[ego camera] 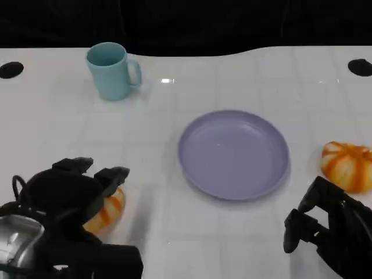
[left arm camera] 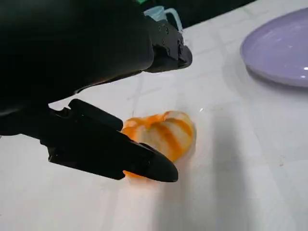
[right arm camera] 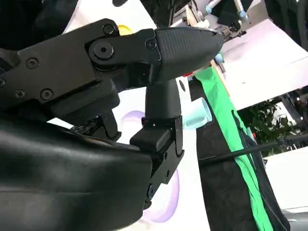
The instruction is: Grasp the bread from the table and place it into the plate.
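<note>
An orange-and-white striped bread (ego camera: 110,210) (left arm camera: 166,134) lies on the white table at the near left. My left hand (ego camera: 70,195) (left arm camera: 86,62) hovers over it with fingers spread to either side, both well above the loaf; no grip on the loaf shows. A second striped bread (ego camera: 347,165) lies at the right edge. The purple plate (ego camera: 232,154) (left arm camera: 284,48) sits bare in the middle, between the two loaves. My right hand (ego camera: 328,229) (right arm camera: 120,96) is low at the near right, just in front of the second bread, holding nothing.
A teal mug (ego camera: 111,71) (left arm camera: 163,13) (right arm camera: 197,113) stands at the far left, handle to the right. Two black round holes (ego camera: 10,70) (ego camera: 360,67) mark the table's far corners. The table's far edge meets a dark backdrop.
</note>
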Controlling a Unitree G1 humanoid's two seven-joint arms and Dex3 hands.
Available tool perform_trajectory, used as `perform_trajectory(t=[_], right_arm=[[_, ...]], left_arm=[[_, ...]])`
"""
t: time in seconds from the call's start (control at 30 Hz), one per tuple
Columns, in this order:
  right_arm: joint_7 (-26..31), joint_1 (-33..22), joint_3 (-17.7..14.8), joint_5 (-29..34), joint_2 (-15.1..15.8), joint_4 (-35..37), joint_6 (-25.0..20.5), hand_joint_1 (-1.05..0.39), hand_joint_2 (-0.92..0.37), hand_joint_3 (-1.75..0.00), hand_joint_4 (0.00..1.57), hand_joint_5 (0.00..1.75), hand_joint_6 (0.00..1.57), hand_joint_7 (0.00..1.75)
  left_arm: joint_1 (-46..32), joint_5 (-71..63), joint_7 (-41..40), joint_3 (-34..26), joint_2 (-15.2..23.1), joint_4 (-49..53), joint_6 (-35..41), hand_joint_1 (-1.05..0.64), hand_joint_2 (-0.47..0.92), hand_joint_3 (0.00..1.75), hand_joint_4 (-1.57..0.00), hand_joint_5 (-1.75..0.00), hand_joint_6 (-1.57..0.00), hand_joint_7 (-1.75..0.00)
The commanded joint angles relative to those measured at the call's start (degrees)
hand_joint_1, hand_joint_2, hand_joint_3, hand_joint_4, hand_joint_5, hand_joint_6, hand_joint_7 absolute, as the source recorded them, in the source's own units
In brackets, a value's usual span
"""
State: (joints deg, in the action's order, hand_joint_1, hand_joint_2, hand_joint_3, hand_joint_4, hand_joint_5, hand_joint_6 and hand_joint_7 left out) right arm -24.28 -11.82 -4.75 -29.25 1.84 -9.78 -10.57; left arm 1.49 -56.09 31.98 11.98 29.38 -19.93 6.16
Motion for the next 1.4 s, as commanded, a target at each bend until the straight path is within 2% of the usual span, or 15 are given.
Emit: perform_trajectory(t=[0.03, 0.2, 0.37, 0.6, 1.0, 1.07, 1.1, 1.2, 1.23, 1.27, 1.33, 1.37, 1.4], right_arm=[[0.3, -0.3, -0.6, -0.4, 0.5, -0.6, -0.1, -0.59, -0.92, -0.34, 0.74, 1.75, 0.61, 1.57], [0.4, -0.4, -0.7, -0.6, 0.5, -0.8, -0.4, -0.59, -0.92, -0.34, 0.74, 1.75, 0.62, 1.57], [0.1, -0.5, -0.7, -0.4, 0.6, -0.9, 0.0, -0.58, -0.92, -0.36, 0.74, 1.75, 0.62, 1.56], [0.1, -0.3, -0.7, -0.2, 0.6, -0.6, 0.2, -0.58, -0.92, -0.36, 0.75, 1.75, 0.63, 1.57], [0.3, -0.4, -0.8, -0.8, 0.5, -1.0, -0.7, -0.59, -0.92, -0.36, 0.76, 1.75, 0.63, 1.57], [0.1, -0.3, -0.8, -0.8, 0.5, -0.8, -0.4, -0.58, -0.92, -0.35, 0.76, 1.75, 0.63, 1.57], [0.0, -0.3, -0.8, -0.7, 0.6, -0.7, -0.2, -0.59, -0.92, -0.35, 0.75, 1.75, 0.62, 1.57], [0.2, -0.3, -0.8, -0.4, 0.5, -0.7, -0.1, -0.59, -0.92, -0.36, 0.75, 1.75, 0.62, 1.57], [0.5, -0.3, -0.7, -0.2, 0.4, -0.8, -0.1, -0.59, -0.92, -0.36, 0.75, 1.75, 0.62, 1.57], [0.8, -0.3, -0.6, -0.2, 0.3, -1.0, -0.2, -0.59, -0.92, -0.35, 0.75, 1.75, 0.62, 1.57], [0.9, -0.2, -0.6, -0.4, 0.3, -0.9, -0.4, -0.59, -0.92, -0.35, 0.75, 1.75, 0.62, 1.57], [0.8, -0.1, -0.6, -0.4, 0.3, -0.7, -0.3, -0.59, -0.92, -0.35, 0.75, 1.75, 0.62, 1.57], [0.6, 0.0, -0.6, -0.4, 0.4, -0.5, -0.1, -0.59, -0.92, -0.35, 0.75, 1.75, 0.62, 1.57]], left_arm=[[2.9, -0.6, -2.5, 1.7, 0.1, 6.0, 0.1, -0.57, 0.84, 0.00, 0.00, 0.00, -0.05, 0.00], [5.7, -0.1, -5.7, 3.4, -0.3, 12.6, -0.2, -0.56, 0.86, 0.01, -0.03, -0.02, -0.06, -0.01], [9.1, 0.8, -12.7, 5.0, -1.7, 22.5, -1.6, -0.54, 0.86, 0.00, -0.09, -0.04, -0.07, -0.01], [14.1, 0.9, -13.4, 8.3, -2.0, 31.4, -0.9, -0.55, 0.87, 0.00, -0.09, -0.04, -0.07, -0.01], [19.4, 5.2, -17.5, 11.6, -3.0, 45.1, -4.4, -0.49, 0.83, 0.00, -0.19, -0.10, -0.21, -0.05], [19.4, 6.8, -18.0, 11.3, -3.3, 45.8, -4.8, -0.47, 0.84, 0.00, -0.21, -0.11, -0.24, -0.05], [19.3, 7.6, -18.2, 11.1, -3.5, 46.2, -5.0, -0.39, 0.84, 0.01, -0.26, -0.13, -0.30, -0.07], [19.4, 10.6, -19.8, 10.1, -3.8, 47.6, -5.8, -0.30, 0.87, 0.02, -0.33, -0.16, -0.38, -0.08], [19.5, 11.2, -21.3, 9.9, -3.8, 48.5, -6.6, -0.25, 0.90, 0.03, -0.44, -0.22, -0.48, -0.10], [19.7, 11.6, -22.7, 9.9, -3.8, 49.4, -7.4, -0.22, 0.91, 0.06, -0.50, -0.35, -0.57, -0.08], [20.3, 12.1, -26.2, 10.1, -3.8, 51.9, -9.7, -0.20, 0.92, 0.13, -0.53, -0.81, -0.73, -0.05], [20.7, 12.4, -27.7, 10.1, -3.9, 53.3, -10.6, -0.21, 0.92, 0.17, -0.61, -1.21, -0.88, -0.09], [21.2, 12.6, -29.0, 10.2, -4.1, 54.8, -11.4, -0.24, 0.92, 0.17, -0.66, -1.37, -0.96, -0.12]])
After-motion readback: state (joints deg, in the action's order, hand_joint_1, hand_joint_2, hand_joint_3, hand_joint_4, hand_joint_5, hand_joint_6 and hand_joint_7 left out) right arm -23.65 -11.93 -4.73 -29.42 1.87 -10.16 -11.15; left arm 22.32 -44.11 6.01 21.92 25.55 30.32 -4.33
